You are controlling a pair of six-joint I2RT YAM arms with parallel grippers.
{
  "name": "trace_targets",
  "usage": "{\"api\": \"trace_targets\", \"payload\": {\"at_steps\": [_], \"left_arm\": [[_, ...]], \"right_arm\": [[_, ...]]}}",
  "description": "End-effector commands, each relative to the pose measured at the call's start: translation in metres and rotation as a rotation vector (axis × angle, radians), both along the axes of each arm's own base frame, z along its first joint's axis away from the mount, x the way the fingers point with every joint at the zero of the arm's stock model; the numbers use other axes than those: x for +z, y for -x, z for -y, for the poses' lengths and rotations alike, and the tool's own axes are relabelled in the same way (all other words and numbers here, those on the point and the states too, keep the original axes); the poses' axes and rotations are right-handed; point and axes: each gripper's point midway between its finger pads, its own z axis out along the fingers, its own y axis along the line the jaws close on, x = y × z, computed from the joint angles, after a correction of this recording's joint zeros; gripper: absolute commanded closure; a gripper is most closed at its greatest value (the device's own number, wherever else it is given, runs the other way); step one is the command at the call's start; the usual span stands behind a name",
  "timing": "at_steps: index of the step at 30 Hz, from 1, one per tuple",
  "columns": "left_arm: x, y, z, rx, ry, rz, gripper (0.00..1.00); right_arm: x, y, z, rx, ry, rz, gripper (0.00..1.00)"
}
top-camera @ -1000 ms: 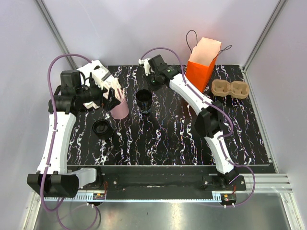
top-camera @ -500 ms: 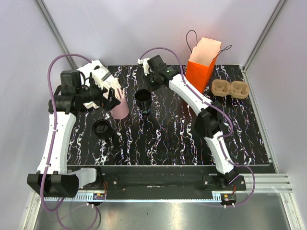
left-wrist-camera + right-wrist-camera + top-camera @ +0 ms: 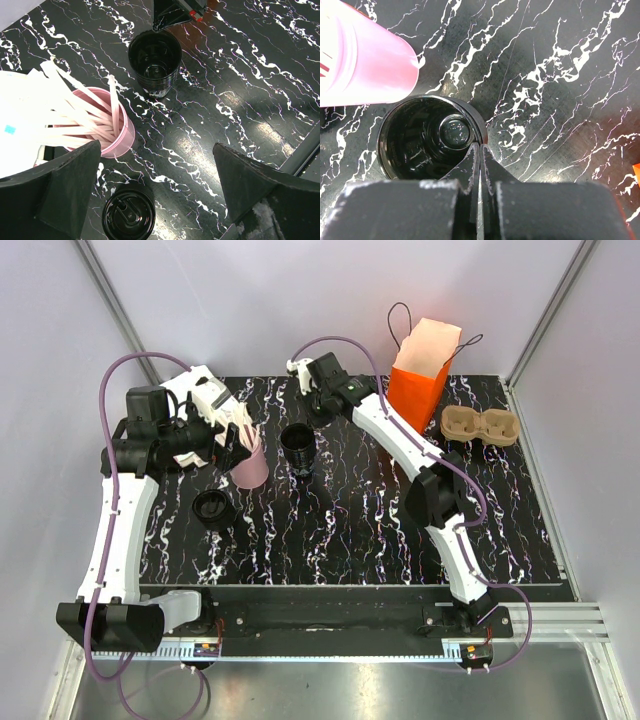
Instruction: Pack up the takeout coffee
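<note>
Seen from above, the small black paper cup with a dark lid (image 3: 213, 509) stands near-left on the black marbled worktop (image 3: 380, 530), with open surface to its right. In the left wrist view the left gripper (image 3: 155, 147) is spread wide beside the pink cup of wooden sticks (image 3: 117, 142). In the right wrist view the right gripper (image 3: 480, 146) is pressed together on the rim of the lidless black paper cup (image 3: 410, 145).

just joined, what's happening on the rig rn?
Nothing is packed yet. The lidded coffee cup stands untouched at the front left. The left hand hovers open by the pink cup of sticks. The right hand is shut on the rim of the lidless black cup. The orange bag stands at the back right, with the cardboard carrier beside it.
</note>
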Motion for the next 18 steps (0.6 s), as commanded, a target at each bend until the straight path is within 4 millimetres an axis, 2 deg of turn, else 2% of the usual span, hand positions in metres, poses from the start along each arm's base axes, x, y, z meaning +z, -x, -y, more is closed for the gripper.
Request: {"api": "trace_targets", "payload": {"at_steps": [1,6,13,18], "left_arm": [[0.009,-0.004,0.003,-0.01,0.013,0.046,0.01],[0.009,-0.003,0.003,-0.012,0.014,0.049,0.01],[0.009,-0.003,0.003,-0.01,0.014,0.046,0.01],[0.009,-0.003,0.003,-0.01,0.013,0.049,0.01]], "right_arm": [[0.071,0.003,-0.007,0.007,-0.103,0.125,1.0],[0.083,0.006,-0.008,0.006,-0.127,0.131,1.0],[0.111,0.009,-0.004,0.005,-0.156,0.177,1.0],[0.125,0.013,-0.001,0.004,-0.168,0.195,1.0]]}}
